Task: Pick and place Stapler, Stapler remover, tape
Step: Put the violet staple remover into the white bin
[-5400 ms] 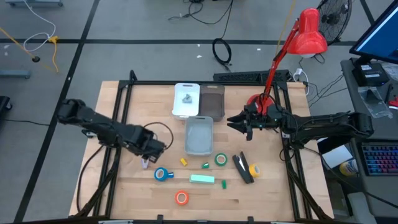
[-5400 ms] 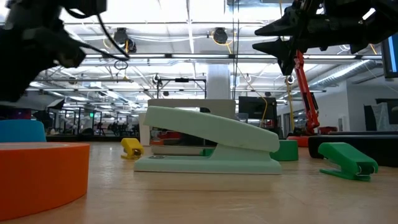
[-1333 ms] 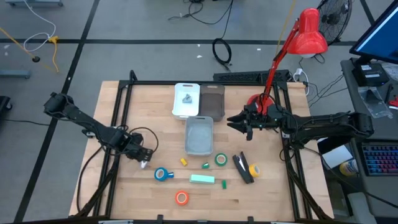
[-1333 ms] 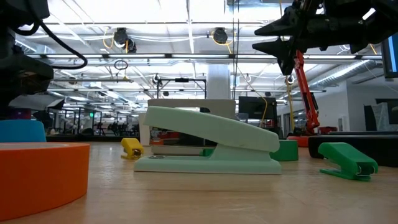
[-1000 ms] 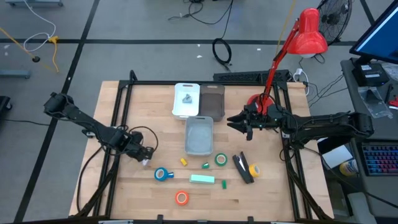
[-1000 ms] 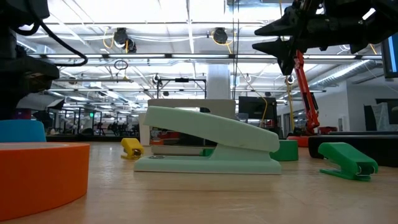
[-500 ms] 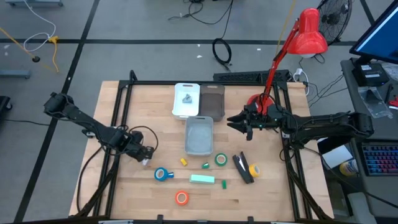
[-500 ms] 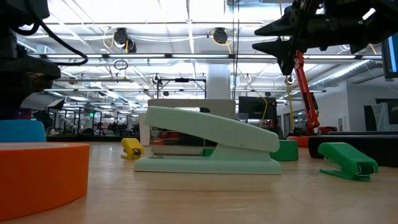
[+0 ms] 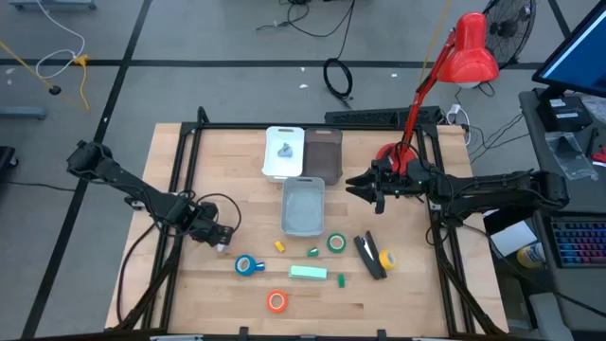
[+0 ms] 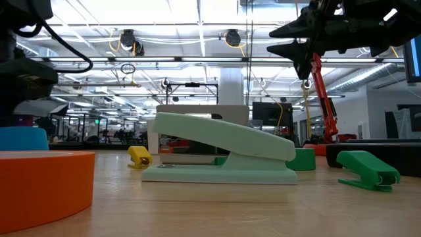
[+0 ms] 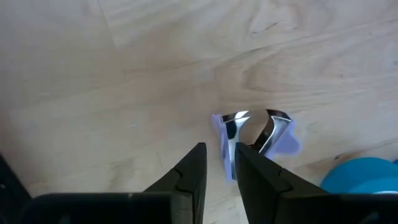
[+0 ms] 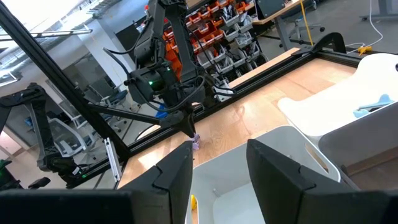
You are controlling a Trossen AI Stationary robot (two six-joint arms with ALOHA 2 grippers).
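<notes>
A purple staple remover (image 11: 258,134) lies on the wooden table at the left, close to the blue tape roll (image 9: 248,265). My left gripper (image 11: 221,152) points down over it, open by a narrow gap, and one purple wing of the remover stands between its fingertips. Other tape rolls lie flat on the table: orange (image 9: 276,301), green (image 9: 336,243) and yellow-orange (image 9: 386,258). A mint stapler (image 9: 308,273) rests on its base and a black stapler (image 9: 369,256) lies on its side. My right gripper (image 9: 350,187) hangs open and level above the table, right of the grey bin. My left gripper comes from above with a fingertip on either side of the remover's purple wing (image 11: 222,134). The remover rests on the table. I cannot tell whether the fingers touch the wing.
At the table's far middle stand a white tray (image 9: 284,166), a dark bin (image 9: 323,156) and a grey bin (image 9: 303,206). Small yellow (image 9: 280,246) and green (image 9: 312,252) pieces lie between the rolls. A red lamp (image 9: 454,66) rises at the far right.
</notes>
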